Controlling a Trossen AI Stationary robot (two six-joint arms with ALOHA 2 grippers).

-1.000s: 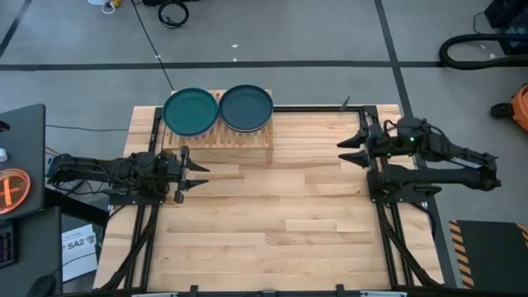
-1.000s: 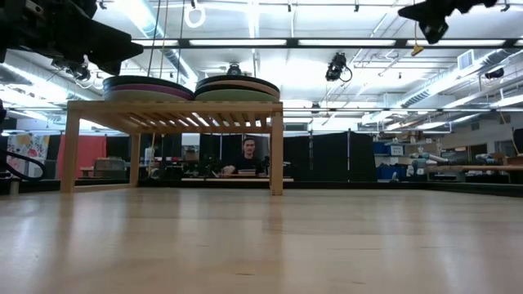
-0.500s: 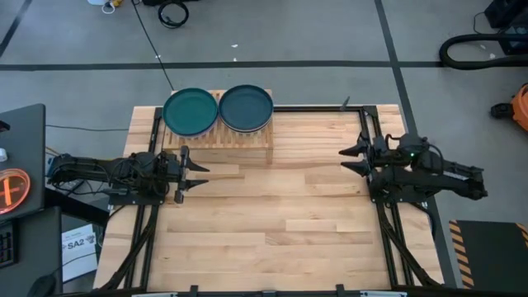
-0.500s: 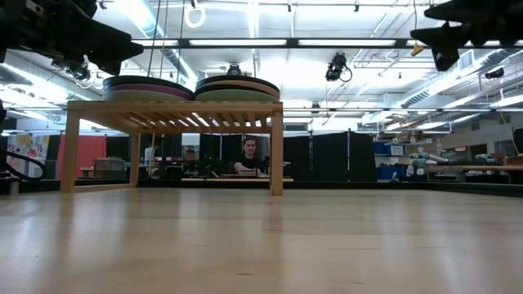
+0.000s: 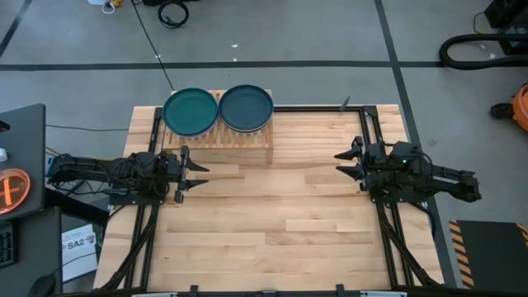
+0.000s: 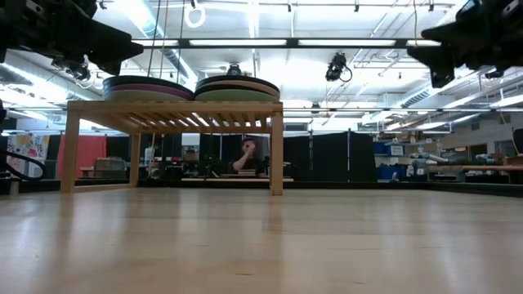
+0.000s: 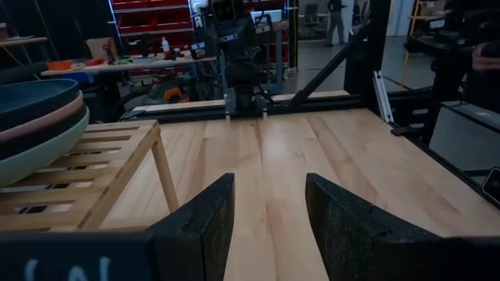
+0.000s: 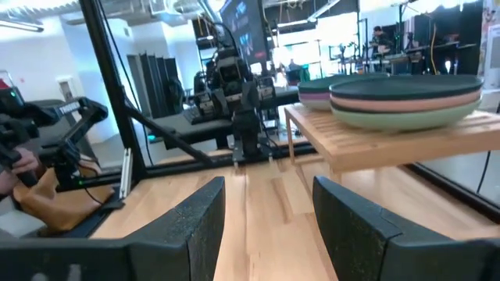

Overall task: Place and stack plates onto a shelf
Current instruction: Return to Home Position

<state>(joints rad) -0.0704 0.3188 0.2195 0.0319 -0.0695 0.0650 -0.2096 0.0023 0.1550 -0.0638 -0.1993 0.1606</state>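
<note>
Two stacks of plates rest on the shelf (image 5: 241, 143) at the table's far left. A green-teal plate (image 5: 190, 111) tops the left stack and a dark teal plate (image 5: 246, 108) the right one. In the low view both stacks (image 6: 147, 86) (image 6: 237, 86) lie flat on the slatted top (image 6: 176, 109). My left gripper (image 5: 203, 175) is open at the table's left edge, near the shelf's front left leg, and holds nothing. My right gripper (image 5: 346, 162) is open at the right edge, pointing level at the table's middle, and is empty. Both wrist views show bare gaps (image 7: 269, 222) (image 8: 268, 222).
Bare wooden tabletop (image 5: 280, 214) spreads between the two arms and toward the near edge. Black frame rails (image 5: 381, 223) run along both sides. A person (image 6: 248, 157) sits beyond the table, seen under the shelf. A screen (image 5: 18, 161) stands off the left edge.
My right gripper has come down from high above the table and tipped to level. It stays open and empty. The plates and shelf have not moved.
</note>
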